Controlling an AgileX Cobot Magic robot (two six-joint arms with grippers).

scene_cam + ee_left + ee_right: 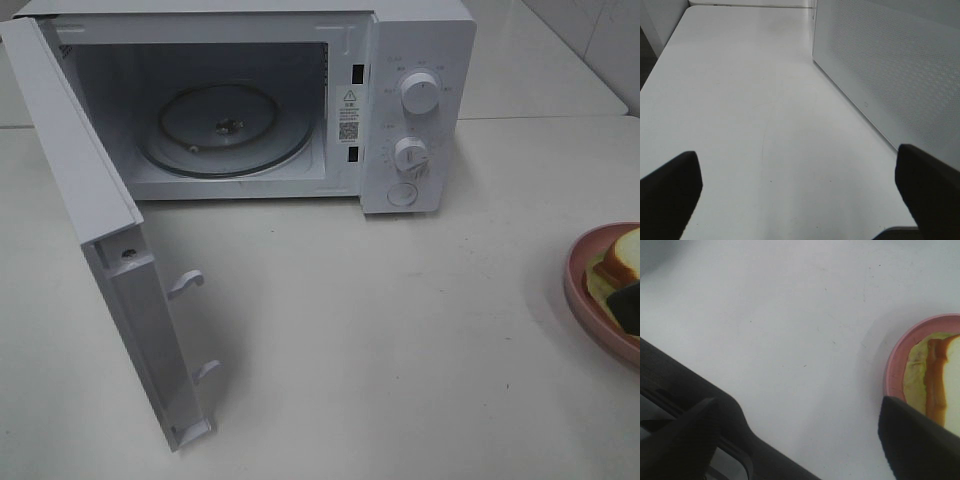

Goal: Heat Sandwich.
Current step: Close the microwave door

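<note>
From the high camera, the microwave (300, 100) stands at twelve o'clock on the white table (400, 330), its door (100, 240) swung fully open toward eight o'clock and the glass turntable (225, 128) bare inside. Two dials (418, 93) sit one above the other on the control panel. A small warning sticker (349, 113) with a triangle and a square code is fixed to the inner frame; its print is too small to read, and no brand name shows. At three to four o'clock, cut by the frame edge, the sandwich (622, 262) lies on a pink plate (585, 300), with a dark fingertip of the right claw over it.

The left wrist camera shows the left claw (800, 197) spread wide over bare table, holding nothing, with the microwave's open door near it.

The right wrist camera shows the right claw (805, 440) spread wide too, one finger (915, 440) over the plate's rim; whether it touches the bread I cannot tell.

The sandwich looks light, soft and easily squashed, and its filling could slip out. Best to take it across both crusts, top and bottom slice together, with a gentle squeeze.
</note>
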